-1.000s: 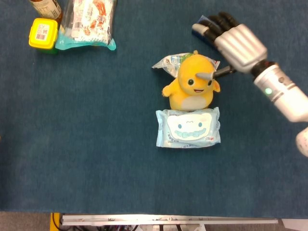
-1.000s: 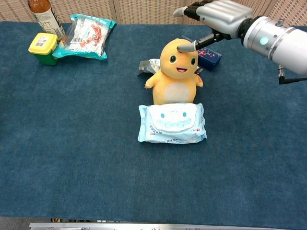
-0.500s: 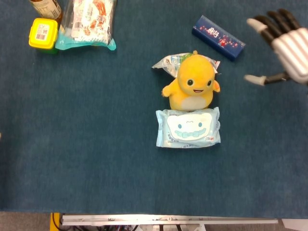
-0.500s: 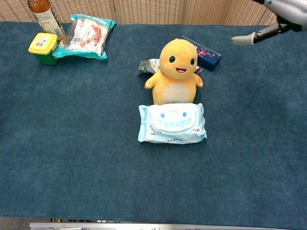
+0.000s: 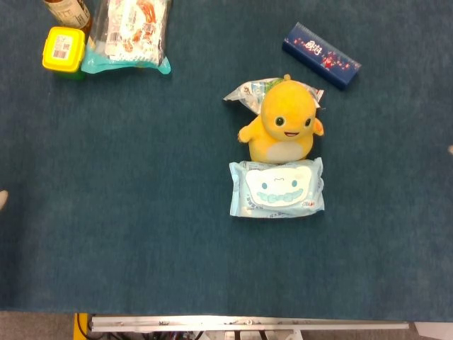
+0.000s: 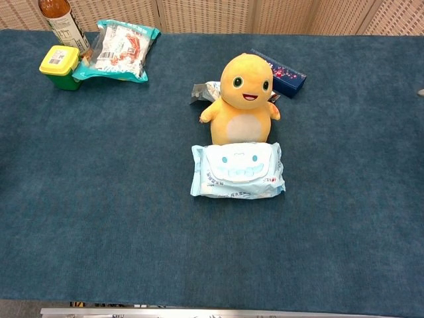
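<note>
Two pale slivers at the frame edges are all that shows of the robot hands. The right robot hand [image 5: 451, 149] is at the right edge, well right of the plush toy [image 5: 283, 127]. The left robot hand [image 5: 3, 199] is at the left edge, far left of the toy. Whether either is open or closed cannot be told.

- Plush toy: upright on the counter [image 5: 141, 212].
- Blue box [image 5: 321, 55]: behind-right of the toy, apart.
- Silver packet [image 5: 244, 92]: touching the toy's back.
- Wipes pack [image 5: 277, 187]: touching its front.
- Snack bag [image 5: 131, 32], yellow-lidded tub [image 5: 62, 49], bottle [image 5: 67, 10]: far behind-left.
</note>
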Available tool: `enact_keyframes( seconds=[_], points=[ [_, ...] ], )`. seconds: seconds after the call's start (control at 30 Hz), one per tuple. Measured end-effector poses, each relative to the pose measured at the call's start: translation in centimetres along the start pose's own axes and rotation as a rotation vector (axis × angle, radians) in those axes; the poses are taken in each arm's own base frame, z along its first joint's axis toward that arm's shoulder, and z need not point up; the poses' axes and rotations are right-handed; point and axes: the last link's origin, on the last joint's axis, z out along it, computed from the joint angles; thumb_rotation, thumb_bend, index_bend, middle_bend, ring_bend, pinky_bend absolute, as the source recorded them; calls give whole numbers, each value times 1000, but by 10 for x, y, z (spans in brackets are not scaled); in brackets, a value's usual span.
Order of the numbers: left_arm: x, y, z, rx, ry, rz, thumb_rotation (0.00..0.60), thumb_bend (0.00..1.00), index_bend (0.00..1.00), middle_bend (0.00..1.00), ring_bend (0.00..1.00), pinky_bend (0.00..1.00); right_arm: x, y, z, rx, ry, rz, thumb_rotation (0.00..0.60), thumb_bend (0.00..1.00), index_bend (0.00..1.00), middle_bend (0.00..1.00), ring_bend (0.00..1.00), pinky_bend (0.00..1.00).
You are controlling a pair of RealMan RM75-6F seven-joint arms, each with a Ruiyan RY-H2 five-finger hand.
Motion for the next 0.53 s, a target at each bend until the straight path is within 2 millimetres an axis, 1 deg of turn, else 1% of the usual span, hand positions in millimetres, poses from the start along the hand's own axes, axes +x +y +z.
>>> enact_keyframes(
  seconds=[0.13,0.23,0.37,0.53],
  points=[
    [1,2,0,-10,9,1,600,157,102,128,130,149,-6,14,-28,-54,10,7,404,0,102,111,0,0],
    [1,4,0,-18,13,-1,600,157,102,128,130,149,-11,20,-45,-87,12,19,403,0,102,111,0,0],
    [0,7,0,-30,12,-1,600,157,102,128,130,149,-16,24,-60,-121,13,35,405,0,102,111,0,0],
    [0,7,-1,-31,8,2,600,157,102,128,130,149,-20,26,-72,-138,13,56,402,0,102,111,0,0]
  ],
)
